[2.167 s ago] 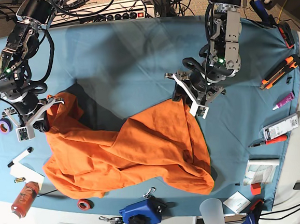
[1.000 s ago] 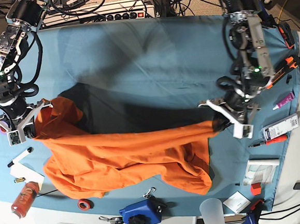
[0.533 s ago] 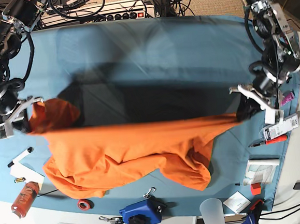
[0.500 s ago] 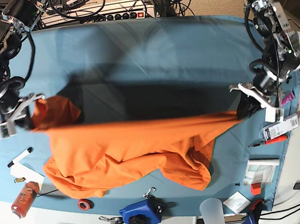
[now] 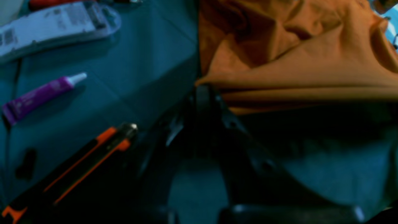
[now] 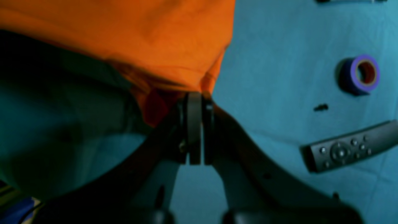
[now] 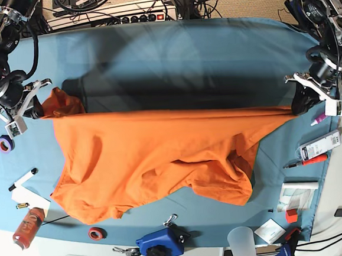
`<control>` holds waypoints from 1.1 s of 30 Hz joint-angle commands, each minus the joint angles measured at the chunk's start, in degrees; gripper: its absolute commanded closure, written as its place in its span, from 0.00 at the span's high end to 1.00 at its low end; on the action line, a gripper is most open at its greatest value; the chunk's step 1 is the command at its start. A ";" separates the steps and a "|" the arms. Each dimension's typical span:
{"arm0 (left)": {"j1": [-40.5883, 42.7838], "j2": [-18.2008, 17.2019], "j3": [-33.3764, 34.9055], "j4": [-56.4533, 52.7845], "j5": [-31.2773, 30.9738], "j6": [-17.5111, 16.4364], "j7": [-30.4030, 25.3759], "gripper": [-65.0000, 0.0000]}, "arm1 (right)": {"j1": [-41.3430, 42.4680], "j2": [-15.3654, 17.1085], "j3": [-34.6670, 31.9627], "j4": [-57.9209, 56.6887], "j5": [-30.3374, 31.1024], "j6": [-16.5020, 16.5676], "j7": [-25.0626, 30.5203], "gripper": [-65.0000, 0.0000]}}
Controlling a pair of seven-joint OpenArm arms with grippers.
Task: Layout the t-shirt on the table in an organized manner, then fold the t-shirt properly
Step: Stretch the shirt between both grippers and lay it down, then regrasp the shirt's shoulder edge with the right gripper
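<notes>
The t-shirt is stretched side to side across the table, long axis running left-right in the base view. Its top edge is pulled into a nearly straight taut line between the two arms, and the rest sags down toward the near edge in loose folds.

The right gripper sits at the left end of that line, jaws pressed together on a bunched corner of orange cloth. The left gripper is at the right end, also clamped on the cloth edge.

The right wrist view shows the fingers flush together with fabric pinched at the tips, plus a purple tape roll and a black remote lying nearby. The left wrist view is blurrier, but it picks up a purple tube and an orange-and-black tool right beside that gripper.
</notes>
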 commanded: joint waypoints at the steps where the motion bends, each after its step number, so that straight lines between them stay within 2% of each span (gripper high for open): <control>1: -0.17 -0.92 -0.39 1.03 -0.37 0.11 -1.53 0.00 | 0.61 1.29 0.44 0.92 -0.24 -0.32 0.66 0.12; 3: 0.28 -0.92 -0.39 1.03 -0.04 -0.07 -1.49 0.00 | 0.59 1.29 0.44 0.92 -0.22 -0.32 0.66 0.26; 4: 0.55 -0.92 -0.42 1.03 0.68 -0.02 -1.46 0.00 | 0.48 1.31 0.44 0.92 -0.04 -0.32 0.42 0.29; 8: 1.99 -1.55 -0.42 1.03 3.50 0.00 -1.60 0.00 | -0.22 1.31 0.48 0.92 1.11 -0.32 -0.28 0.29; 13: 2.54 -1.86 -0.46 1.03 3.52 -0.02 -1.70 0.00 | -2.12 0.87 0.55 0.90 2.54 -0.32 -0.28 0.29; 16: 2.51 -1.86 -0.46 1.03 3.89 -0.02 -1.79 0.00 | -4.31 -1.62 0.55 0.63 2.71 -0.32 -0.28 0.29; 19: 2.51 -2.25 -0.46 1.03 6.25 -0.02 -2.84 0.00 | -6.78 -5.75 -0.02 -2.32 2.73 -0.32 5.44 0.29; 25: 2.49 -6.73 -0.46 1.03 7.80 -0.02 -2.82 0.00 | -7.17 -13.05 -0.46 -10.56 2.82 -0.32 6.36 0.29; 30: 2.49 -10.69 -0.46 1.03 7.78 0.00 -2.89 0.00 | -7.13 -16.26 0.00 -11.43 6.69 -0.32 7.48 0.29; 33: 2.47 -11.89 -0.46 1.03 8.07 0.04 -4.52 0.00 | -6.49 -17.51 0.02 -11.45 6.80 -0.32 8.02 0.29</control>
